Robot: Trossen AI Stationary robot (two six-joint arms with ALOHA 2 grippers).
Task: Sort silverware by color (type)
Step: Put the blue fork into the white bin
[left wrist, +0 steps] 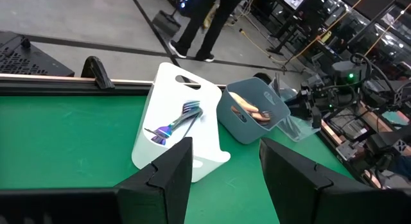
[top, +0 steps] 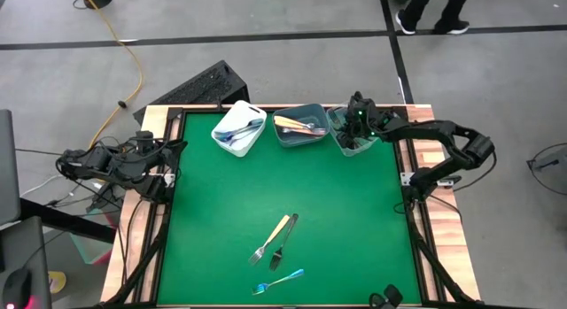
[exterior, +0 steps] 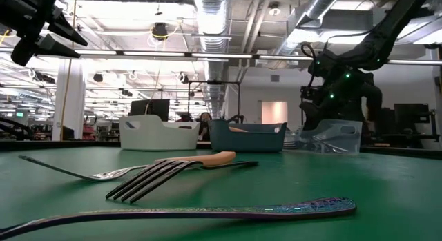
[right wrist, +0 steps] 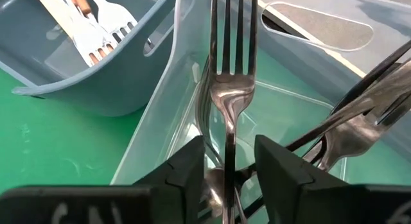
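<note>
Silver fork (right wrist: pixel 229 89), handle hidden between fingers (right wrist: pixel 183 172)

open-plan lab, exposed ceiling ducts (exterior: pixel 210 13)

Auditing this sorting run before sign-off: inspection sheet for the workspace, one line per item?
Surface: green mat on a wood-edged table.
Job's things: three utensils loose on the mat: tan-handled fork, dark fork, blue fork. White bin, grey-blue bin and clear bin all hold utensils.
Clutter: nothing seen on the mat.
End effectors: right end effector over the clear bin, a silver fork between its fingers; left end effector open, empty, at the left table edge.
Cables: yellow cord on the floor.
Surroundings: a person's legs beyond the table.
</note>
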